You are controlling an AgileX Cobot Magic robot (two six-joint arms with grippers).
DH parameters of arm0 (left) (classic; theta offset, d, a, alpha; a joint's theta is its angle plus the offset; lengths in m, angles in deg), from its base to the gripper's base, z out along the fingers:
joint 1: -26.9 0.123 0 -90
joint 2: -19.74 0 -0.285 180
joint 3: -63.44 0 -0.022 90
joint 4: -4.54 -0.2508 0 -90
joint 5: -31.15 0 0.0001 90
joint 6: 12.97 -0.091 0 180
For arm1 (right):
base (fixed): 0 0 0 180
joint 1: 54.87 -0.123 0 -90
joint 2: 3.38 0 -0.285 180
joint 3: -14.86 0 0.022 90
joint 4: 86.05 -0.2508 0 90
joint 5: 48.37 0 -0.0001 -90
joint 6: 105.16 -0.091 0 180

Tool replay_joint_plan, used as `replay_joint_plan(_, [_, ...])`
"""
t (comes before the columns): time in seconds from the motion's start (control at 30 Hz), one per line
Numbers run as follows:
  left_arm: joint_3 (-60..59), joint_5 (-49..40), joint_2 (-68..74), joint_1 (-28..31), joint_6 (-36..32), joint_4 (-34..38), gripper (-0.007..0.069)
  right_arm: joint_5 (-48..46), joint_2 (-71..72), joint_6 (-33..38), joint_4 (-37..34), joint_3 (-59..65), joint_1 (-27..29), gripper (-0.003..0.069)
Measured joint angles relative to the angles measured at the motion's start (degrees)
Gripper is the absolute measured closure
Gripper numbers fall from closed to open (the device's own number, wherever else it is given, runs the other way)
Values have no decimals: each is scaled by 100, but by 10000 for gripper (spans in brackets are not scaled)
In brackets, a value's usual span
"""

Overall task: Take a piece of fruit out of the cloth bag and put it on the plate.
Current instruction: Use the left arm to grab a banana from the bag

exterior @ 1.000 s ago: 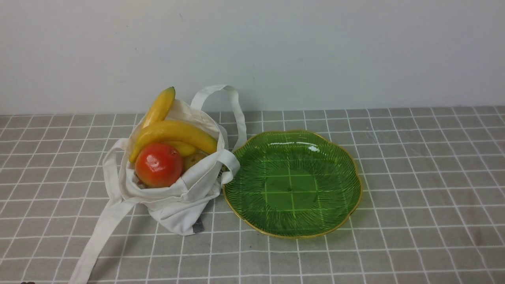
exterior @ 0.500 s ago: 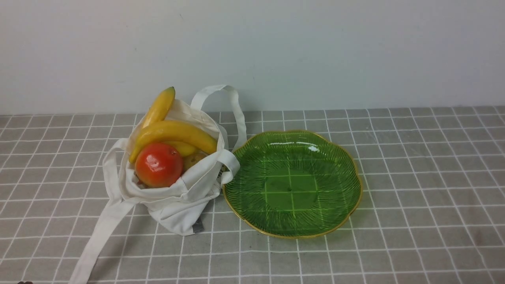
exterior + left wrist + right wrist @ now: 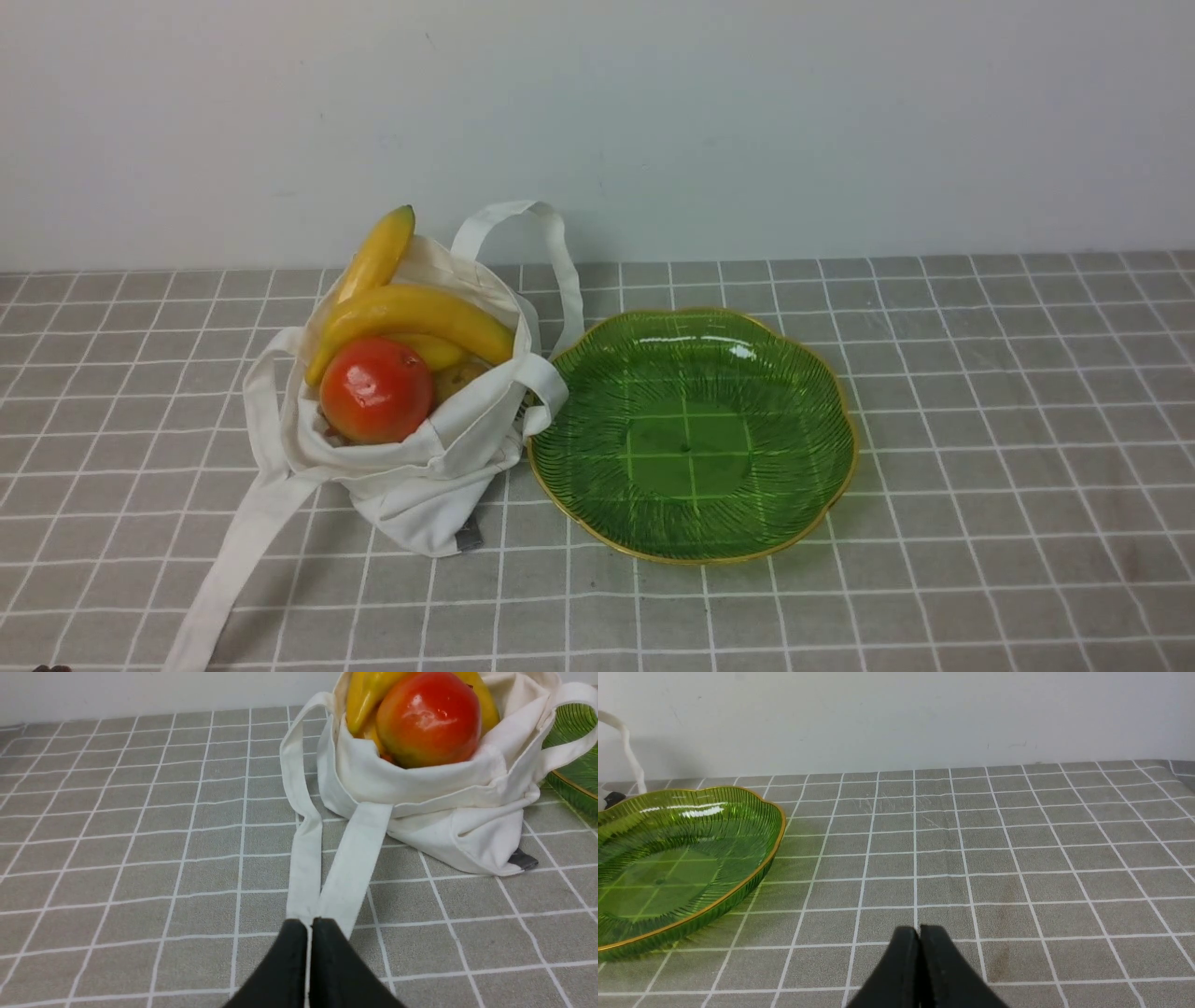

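With its fingers pressed together and empty, the left gripper (image 3: 309, 926) waits near the canvas tote (image 3: 401, 495), whose mouth cradles the curved yellow banana (image 3: 411, 313); reaching, lifting and laying it on the green ribbed plate (image 3: 689, 537) all remain.

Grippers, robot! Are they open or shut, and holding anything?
Left gripper: closed, holding nothing.
Right gripper: closed, holding nothing.

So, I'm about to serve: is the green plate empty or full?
Empty: the plate's ribbed inside shows bare, with only the cloth's grid showing through.
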Motion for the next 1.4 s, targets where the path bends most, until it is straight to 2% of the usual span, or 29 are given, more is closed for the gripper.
replay_joint_plan(0.07, [-7, 211, 0, 0, 97, 54, 632, 0, 0, 0, 0, 0, 0, 674])
replay_joint_plan(0.17, [-7, 438, 0, 0, 821, 1022, 632, 0, 0, 0, 0, 0, 0, 674])
replay_joint_plan(0.2, [-7, 448, 0, 0, 896, 1122, 632, 0, 0, 0, 0, 0, 0, 674])
replay_joint_plan(0.23, [-7, 506, 0, 0, 1356, 1738, 632, 0, 0, 0, 0, 0, 0, 674])
replay_joint_plan(0.27, [-7, 530, 0, 0, 1576, 2046, 632, 0, 0, 0, 0, 0, 0, 674])
replay_joint_plan(0.3, [-7, 538, 0, 0, 2183, 2959, 632, 0, 0, 0, 0, 0, 0, 674])
replay_joint_plan(0.33, [-7, 538, 0, 0, 2397, 3348, 632, 0, 0, 0, 0, 0, 0, 674])
replay_joint_plan(0.4, [-7, 566, 0, 0, 2604, 3833, 632, 0, 0, 0, 0, 0, 0, 674])
replay_joint_plan(0.5, [-7, 766, 0, 0, 2616, 4181, 632, 0, 0, 0, 0, -1, 0, 674])
replay_joint_plan(0.63, [312, 813, 0, 0, 2151, 4234, 632, 0, 0, 0, 0, -1, 0, 674])
replay_joint_plan(0.77, [1616, 376, 430, 0, 1007, 4023, 632, 0, 0, 0, 0, -1, 0, 674])
replay_joint_plan(0.8, [1826, 289, 601, 0, 894, 3962, 632, 0, 0, 0, 0, -1, 0, 674])
replay_joint_plan(0.83, [2237, -116, 1007, 0, 532, 3799, 632, 0, 0, 0, 0, -1, 0, 674])
replay_joint_plan(1.07, [3980, -2471, 3995, 0, -621, 2802, 632, -1, 0, 0, 0, -1, 0, 674])
replay_joint_plan(1.23, [4968, -2823, 6082, 0, -979, 2291, 613, -1, 0, 0, 0, -1, 0, 674])
replay_joint_plan(1.4, [5803, -2812, 7492, 0, -1016, 2102, 521, -1, 0, 0, 0, -1, 0, 674])
